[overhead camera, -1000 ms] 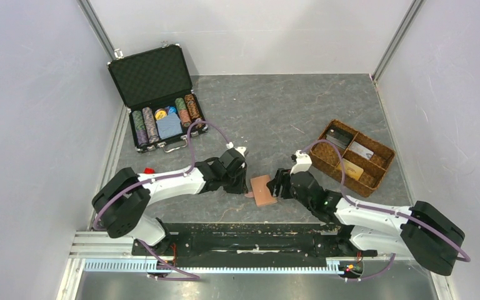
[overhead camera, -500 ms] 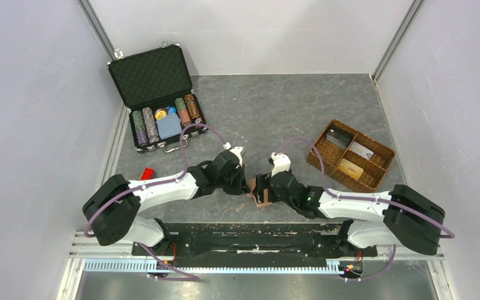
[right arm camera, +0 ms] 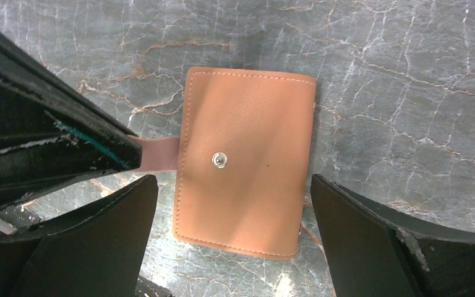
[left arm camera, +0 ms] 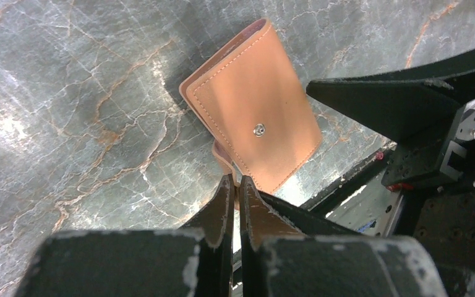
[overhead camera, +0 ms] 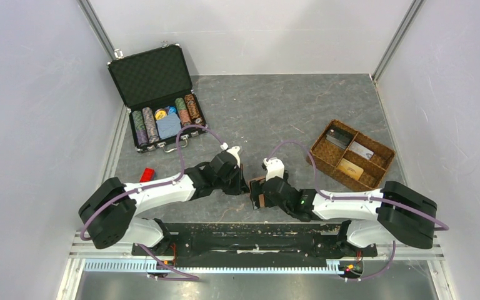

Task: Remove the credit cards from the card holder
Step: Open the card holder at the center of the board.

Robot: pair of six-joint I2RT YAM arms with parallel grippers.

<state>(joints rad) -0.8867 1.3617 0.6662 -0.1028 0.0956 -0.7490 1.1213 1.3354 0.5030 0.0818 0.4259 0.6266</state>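
Observation:
The card holder is a tan leather wallet lying closed and flat on the grey marble table, snap stud facing up. Its short tab points toward my left gripper, which is shut on the tab's end. My right gripper hovers open right over the card holder, one finger on each side and neither touching it. From above, the card holder is mostly hidden under my right gripper. Three credit cards, dark grey, white and tan, lie in a woven tray.
The brown woven divided tray stands at the right. An open black case of poker chips stands at the back left. A small red object lies by the left arm. The table's front edge and a black rail are just in front of the card holder.
My right gripper has opened wide and slid left until it straddles the card holder. The left gripper, still shut on the tab, has hardly moved.

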